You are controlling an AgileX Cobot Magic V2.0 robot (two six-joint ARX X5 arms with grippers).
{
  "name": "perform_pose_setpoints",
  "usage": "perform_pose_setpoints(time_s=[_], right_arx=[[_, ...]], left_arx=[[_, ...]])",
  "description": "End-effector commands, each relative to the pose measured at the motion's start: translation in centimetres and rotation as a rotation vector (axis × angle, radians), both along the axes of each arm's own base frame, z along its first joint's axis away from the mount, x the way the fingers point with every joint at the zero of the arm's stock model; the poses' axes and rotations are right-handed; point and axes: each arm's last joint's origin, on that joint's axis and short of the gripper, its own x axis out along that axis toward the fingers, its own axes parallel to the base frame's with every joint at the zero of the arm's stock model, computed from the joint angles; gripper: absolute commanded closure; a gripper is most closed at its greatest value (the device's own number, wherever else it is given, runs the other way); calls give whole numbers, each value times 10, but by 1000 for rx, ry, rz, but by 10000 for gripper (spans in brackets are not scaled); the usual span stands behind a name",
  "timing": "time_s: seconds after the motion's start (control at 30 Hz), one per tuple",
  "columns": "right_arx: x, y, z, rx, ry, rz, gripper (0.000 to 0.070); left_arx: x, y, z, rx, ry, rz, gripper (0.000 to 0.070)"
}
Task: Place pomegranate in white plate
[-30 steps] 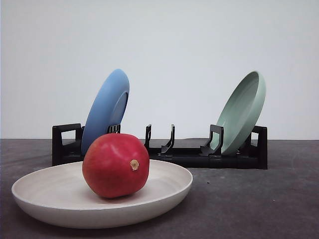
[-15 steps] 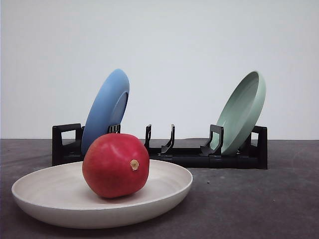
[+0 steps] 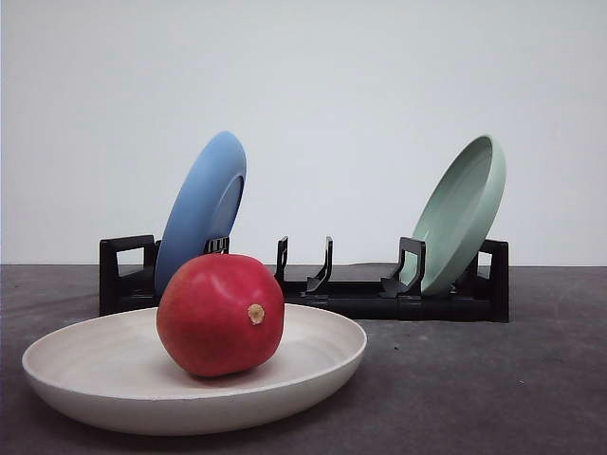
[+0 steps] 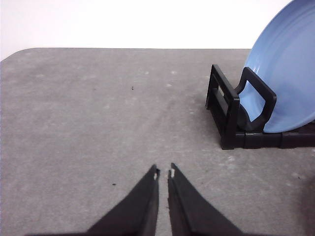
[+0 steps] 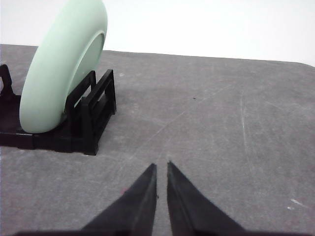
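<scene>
Pomegranate (image 3: 220, 315) — seated in white plate (image 3: 313, 365), task apparently complete.
Rack (image 3: 360, 299) at 1 o'clock; left gripper (image 4: 163, 173) and right gripper (image 5: 161, 167) — both closed, empty, clear.

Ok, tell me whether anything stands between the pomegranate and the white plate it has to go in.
Nothing visible does. The pomegranate already rests inside the white plate, in front of the black rack that holds the blue plate and the green plate. Both grippers, left and right, are shut over bare table.
</scene>
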Motion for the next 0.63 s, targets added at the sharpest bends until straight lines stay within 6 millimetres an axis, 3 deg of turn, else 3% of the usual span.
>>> perform_pose_setpoints(time_s=[0.0,0.6], right_arx=[[0,0,0,0,-6,-2,666],[0,0,0,0,-6,-2,666]], left_arx=[[0,0,-4,6,13,-1,684],[0,0,-4,6,13,-1,684]])
